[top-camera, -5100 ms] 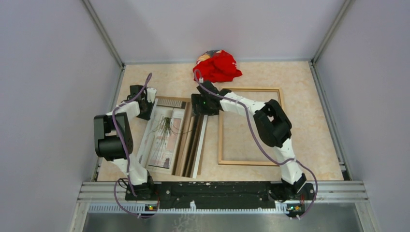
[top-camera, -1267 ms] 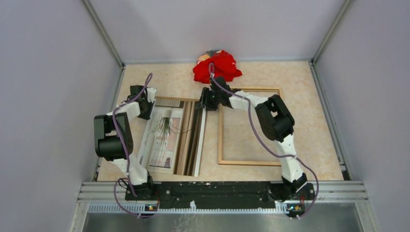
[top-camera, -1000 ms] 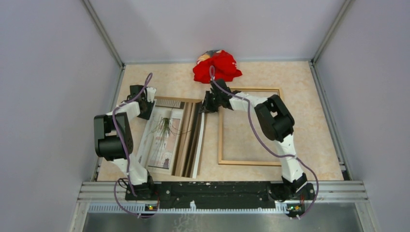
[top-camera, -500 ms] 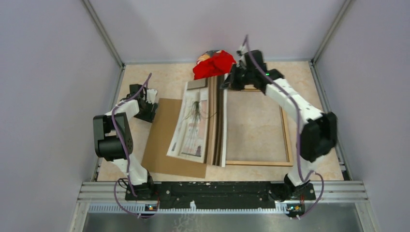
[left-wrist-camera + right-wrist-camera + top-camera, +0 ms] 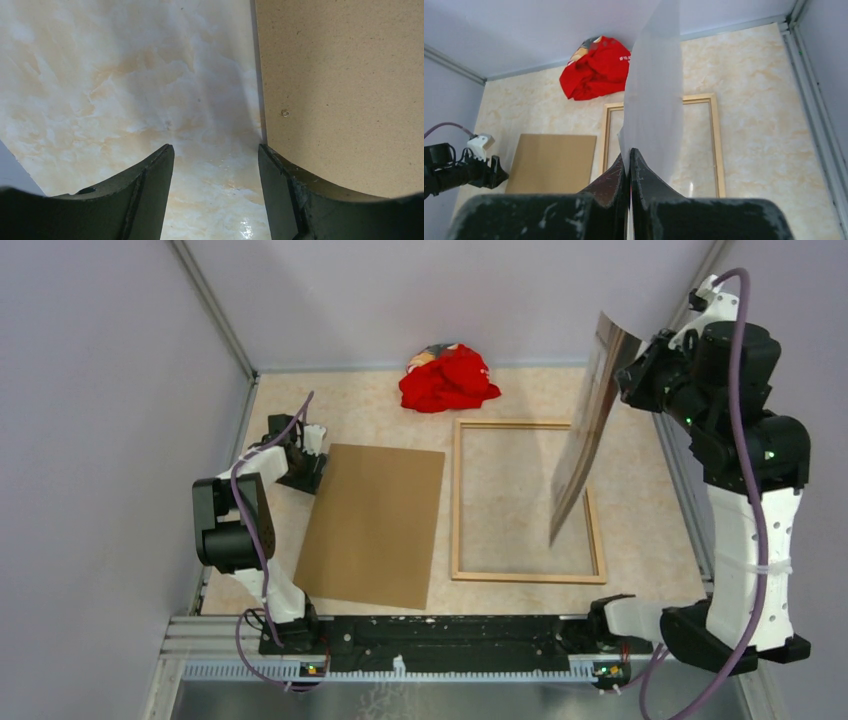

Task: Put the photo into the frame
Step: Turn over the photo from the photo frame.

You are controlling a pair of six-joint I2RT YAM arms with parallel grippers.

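My right gripper (image 5: 632, 365) is raised high at the right, shut on one edge of the photo (image 5: 585, 440). The photo hangs nearly edge-on and tilted above the right half of the frame (image 5: 456, 500). In the right wrist view the photo's white reverse (image 5: 654, 90) rises from the closed gripper (image 5: 629, 155), with the frame (image 5: 716, 145) flat on the table below. My left gripper (image 5: 308, 468) rests low by the far left corner of the brown board (image 5: 375, 525). It stands open (image 5: 215, 155) over bare tabletop, its right finger at the board's edge (image 5: 345, 90).
A crumpled red cloth (image 5: 448, 378) lies at the back wall behind the frame. The board lies flat just left of the frame. Grey walls with metal rails close the table on three sides. The red cloth (image 5: 596, 75) also shows in the right wrist view.
The right arm has lifted the photo off the board and swung it up and to the right, above the frame. The board now lies bare. The left gripper has opened in place.
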